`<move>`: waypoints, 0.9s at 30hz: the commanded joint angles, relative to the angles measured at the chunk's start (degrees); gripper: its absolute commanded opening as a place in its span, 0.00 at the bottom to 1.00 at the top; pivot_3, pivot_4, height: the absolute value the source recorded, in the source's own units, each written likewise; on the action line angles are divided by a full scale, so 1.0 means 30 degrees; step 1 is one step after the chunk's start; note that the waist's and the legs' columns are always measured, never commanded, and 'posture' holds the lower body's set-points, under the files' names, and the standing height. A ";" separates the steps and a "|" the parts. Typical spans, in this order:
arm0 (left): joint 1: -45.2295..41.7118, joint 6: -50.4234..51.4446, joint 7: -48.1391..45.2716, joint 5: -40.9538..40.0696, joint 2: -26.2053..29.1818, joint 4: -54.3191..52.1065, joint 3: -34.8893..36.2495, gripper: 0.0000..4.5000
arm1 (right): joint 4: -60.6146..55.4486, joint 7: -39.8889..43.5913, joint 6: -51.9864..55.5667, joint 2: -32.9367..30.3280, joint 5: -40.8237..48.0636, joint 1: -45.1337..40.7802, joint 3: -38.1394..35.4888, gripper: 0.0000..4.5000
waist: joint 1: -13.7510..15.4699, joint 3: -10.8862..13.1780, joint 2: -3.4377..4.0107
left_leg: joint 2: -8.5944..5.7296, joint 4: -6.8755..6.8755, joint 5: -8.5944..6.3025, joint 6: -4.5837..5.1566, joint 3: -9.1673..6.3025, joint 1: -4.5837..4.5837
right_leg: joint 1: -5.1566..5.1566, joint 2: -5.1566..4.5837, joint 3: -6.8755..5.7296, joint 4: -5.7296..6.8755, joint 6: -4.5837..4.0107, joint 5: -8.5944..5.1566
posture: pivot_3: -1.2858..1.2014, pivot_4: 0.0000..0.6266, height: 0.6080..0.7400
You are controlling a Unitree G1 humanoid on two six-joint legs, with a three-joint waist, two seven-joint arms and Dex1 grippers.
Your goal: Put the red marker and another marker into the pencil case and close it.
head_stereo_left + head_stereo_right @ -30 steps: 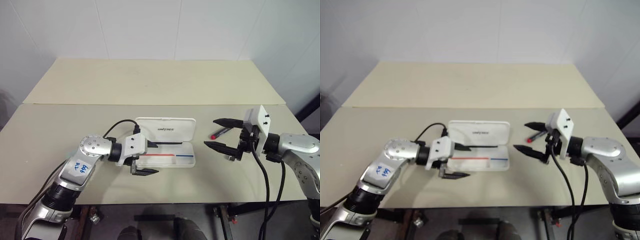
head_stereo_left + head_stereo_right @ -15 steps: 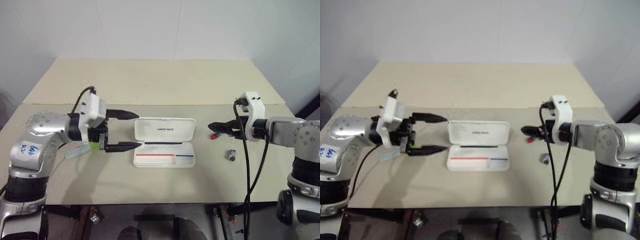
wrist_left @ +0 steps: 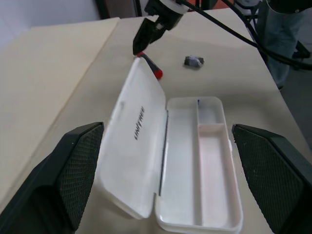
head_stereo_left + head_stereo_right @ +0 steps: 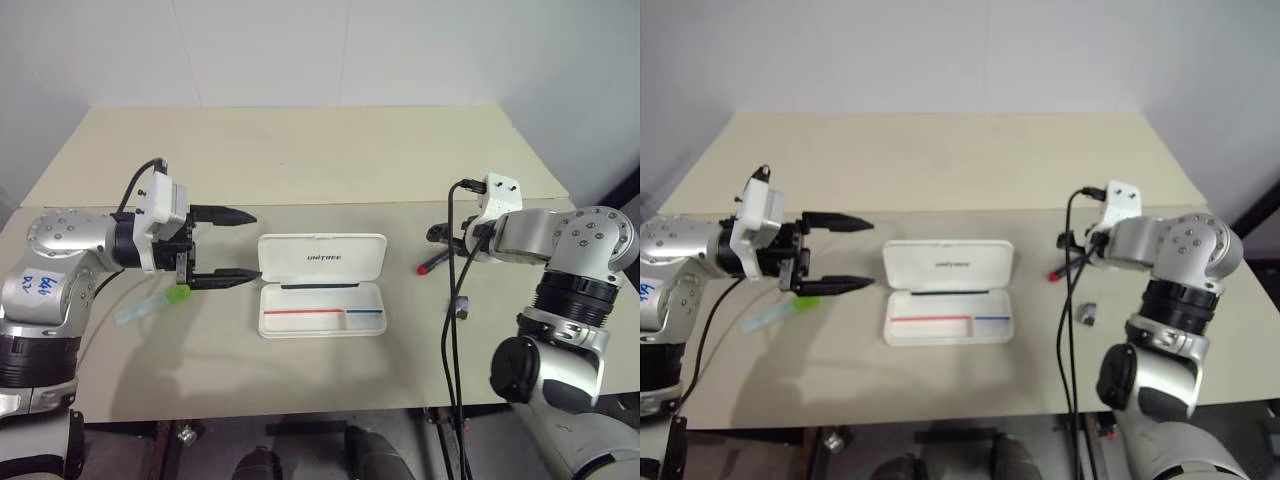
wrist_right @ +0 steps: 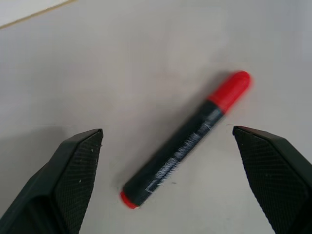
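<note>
Lying open mid-table [image 4: 300,160], the white pencil case [image 4: 322,298] has its lid tilted up, leaning away from the robot, "UNITREE" lettering showing, red and blue stripes on the tray front. Tray holds nothing.

Left pincer [image 4: 228,248] hangs to the left of the case, level, aimed at it, fingers spread wide, nothing between them. Just below and left of it, the pale marker with lime-green cap [image 4: 150,305] lies on the table, well left of the case.

Right pincer [image 5: 165,141] points down over the red marker [image 5: 187,139], fingers spread wide to either side of it, not touching. Marker lies flat on the table, right of the case lid [image 4: 432,264], dark barrel, red at both ends.

Small grey object [image 4: 461,308] rests on the table nearer the robot than the red marker.
</note>
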 commanded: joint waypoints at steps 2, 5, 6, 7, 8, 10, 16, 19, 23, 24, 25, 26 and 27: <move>0.0073 -0.0424 0.0149 -0.0146 0.0123 -0.0938 0.0157 1.00 | -0.0918 -0.3251 0.0094 0.0619 0.1060 -0.0904 -0.0974 1.00 | -0.0152 0.0000 0.0000 | -0.0007 0.0012 -0.0009 0.0044 -0.0010 0.0001 | 0.0002 0.0000 -0.0001 0.0023 0.0005 0.0003 | 0.52 0.24 1.00; 0.0502 -0.0459 0.0242 -0.0226 0.0045 -0.1228 0.0193 1.00 | -0.0938 -0.4750 0.0094 0.1141 0.0209 -0.1486 -0.1207 1.00 | -0.0292 0.0000 0.0001 | -0.0018 0.0035 -0.0010 0.0081 -0.0033 -0.0001 | 0.0011 -0.0003 0.0002 0.0041 0.0011 0.0007 | 0.52 0.24 1.00; 0.0630 -0.0446 0.0279 -0.0253 0.0030 -0.1334 0.0213 1.00 | -0.0890 -0.5115 0.0094 0.1428 0.0042 -0.1711 -0.1447 1.00 | -0.0326 0.0000 0.0001 | -0.0017 0.0041 -0.0010 0.0082 -0.0035 0.0000 | 0.0013 -0.0003 0.0003 0.0046 0.0012 0.0008 | 0.52 0.24 1.00; 0.0751 -0.0425 0.0324 -0.0281 0.0015 -0.1421 0.0227 1.00 | -0.0819 -0.5349 0.0094 0.1702 -0.0084 -0.1934 -0.1599 1.00 | -0.0365 -0.0001 0.0001 | -0.0017 0.0045 -0.0011 0.0083 -0.0037 0.0000 | 0.0013 -0.0002 0.0004 0.0052 0.0014 0.0008 | 0.52 0.24 1.00; 0.0913 -0.0438 0.0356 -0.0303 0.0004 -0.1546 0.0235 1.00 | -0.0777 -0.5445 0.0094 0.1954 -0.0280 -0.2123 -0.1661 1.00 | -0.0401 0.0000 0.0001 | -0.0016 0.0049 -0.0011 0.0084 -0.0043 0.0002 | 0.0013 0.0001 0.0004 0.0060 0.0014 0.0008 | 0.52 0.24 1.00; 0.1102 -0.0441 0.0400 -0.0353 0.0013 -0.1713 0.0252 1.00 | -0.0748 -0.5480 0.0094 0.2267 -0.0708 -0.2253 -0.1678 1.00 | -0.0483 -0.0001 0.0001 | -0.0007 0.0047 -0.0010 0.0082 -0.0057 0.0005 | 0.0011 0.0015 0.0004 0.0066 0.0014 0.0009 | 0.52 0.24 1.00; 0.1400 -0.0265 0.0553 -0.0496 0.0150 -0.2137 0.0424 1.00 | -0.0909 -0.5400 0.0094 0.3714 -0.1882 -0.1968 -0.1917 1.00 | -0.0494 -0.0001 0.0002 | -0.0009 0.0037 -0.0008 0.0079 -0.0103 0.0004 | 0.0011 0.0011 0.0004 0.0065 0.0013 0.0008 | 0.52 0.24 1.00; 0.1702 -0.0246 0.0604 -0.0548 0.0219 -0.2380 0.0557 1.00 | -0.0689 -0.4774 0.0094 0.4348 -0.2848 -0.2169 -0.1908 1.00 | -0.0520 -0.0001 0.0002 | -0.0009 0.0042 -0.0008 0.0079 -0.0107 0.0003 | 0.0011 0.0013 0.0003 0.0068 0.0013 0.0009 | 0.52 0.24 1.00; 0.1977 -0.0031 0.0759 -0.0697 0.0324 -0.2797 0.0751 1.00 | -0.0531 -0.3593 0.0093 0.4455 -0.4491 -0.2017 -0.1652 1.00 | -0.0541 -0.0001 0.0002 | -0.0011 0.0038 -0.0009 0.0081 -0.0116 0.0002 | 0.0012 0.0011 0.0002 0.0062 0.0014 0.0008 | 0.52 0.24 1.00; 0.2036 0.0020 0.0797 -0.0733 0.0360 -0.2891 0.0797 1.00 | -0.0498 -0.3365 0.0093 0.4653 -0.4923 -0.2041 -0.1794 1.00 | -0.0548 -0.0001 0.0002 | -0.0013 0.0037 -0.0009 0.0080 -0.0116 0.0001 | 0.0012 0.0009 0.0002 0.0061 0.0013 0.0008 | 0.52 0.24 1.00; 0.2101 0.0086 0.0840 -0.0785 0.0394 -0.3011 0.0849 1.00 | -0.0546 -0.3053 0.0093 0.4769 -0.5351 -0.2024 -0.1748 1.00 | -0.0567 -0.0001 0.0003 | -0.0013 0.0036 -0.0009 0.0081 -0.0116 0.0001 | 0.0012 0.0010 0.0002 0.0059 0.0014 0.0008 | 0.52 0.24 1.00; 0.2155 0.0155 0.0890 -0.0833 0.0423 -0.3125 0.0890 1.00 | -0.0531 -0.2768 0.0069 0.4951 -0.5791 -0.2018 -0.1806 1.00 | -0.0592 -0.0001 0.0002 | -0.0013 0.0037 -0.0009 0.0081 -0.0118 0.0001 | 0.0012 0.0012 0.0001 0.0061 0.0014 0.0008 | 0.52 0.24 1.00; 0.2194 0.0218 0.0929 -0.0874 0.0450 -0.3226 0.0917 1.00 | -0.0493 -0.2453 -0.0037 0.5067 -0.6223 -0.1947 -0.1732 1.00 | -0.0618 -0.0001 0.0003 | -0.0012 0.0038 -0.0009 0.0081 -0.0119 0.0001 | 0.0011 0.0012 0.0001 0.0063 0.0014 0.0009 | 0.52 0.24 1.00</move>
